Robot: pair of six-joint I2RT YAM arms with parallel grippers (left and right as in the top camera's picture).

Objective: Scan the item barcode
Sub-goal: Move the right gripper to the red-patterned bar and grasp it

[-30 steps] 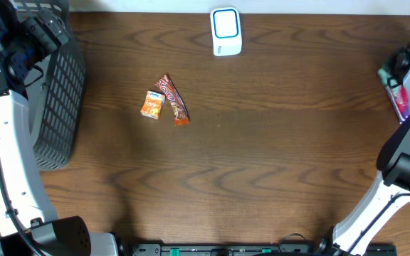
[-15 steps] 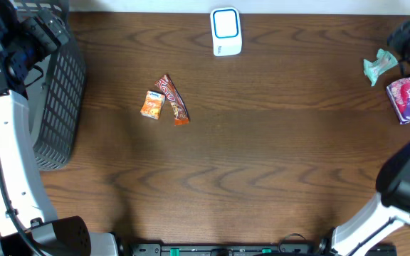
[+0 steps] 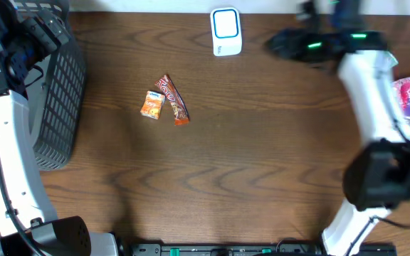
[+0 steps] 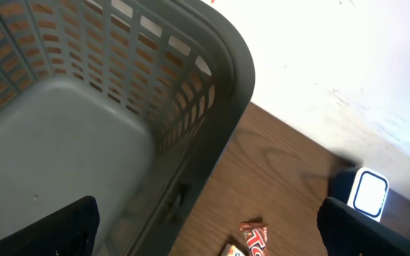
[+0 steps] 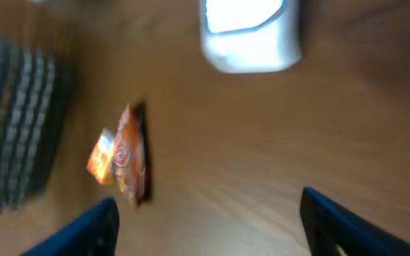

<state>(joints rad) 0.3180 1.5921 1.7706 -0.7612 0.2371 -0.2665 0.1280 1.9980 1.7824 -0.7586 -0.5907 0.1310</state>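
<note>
Two snack packets, a long red-brown wrapper point(image 3: 173, 99) and a small orange sachet point(image 3: 151, 104), lie side by side on the tabletop point(image 3: 262, 163) left of centre, nearer its far edge, well apart from the scanner point(image 3: 226, 32) at the middle of that edge. Both look light, thin and crinkly, likely to slide or buckle, so a pinch across the wrapper's narrow width near its middle seems the surest hold. The right pincer point(image 5: 219, 224) hovers open and empty by the scanner; the left pincer point(image 4: 208, 231) hangs wide open above the basket point(image 4: 84, 142) at the left edge
</note>
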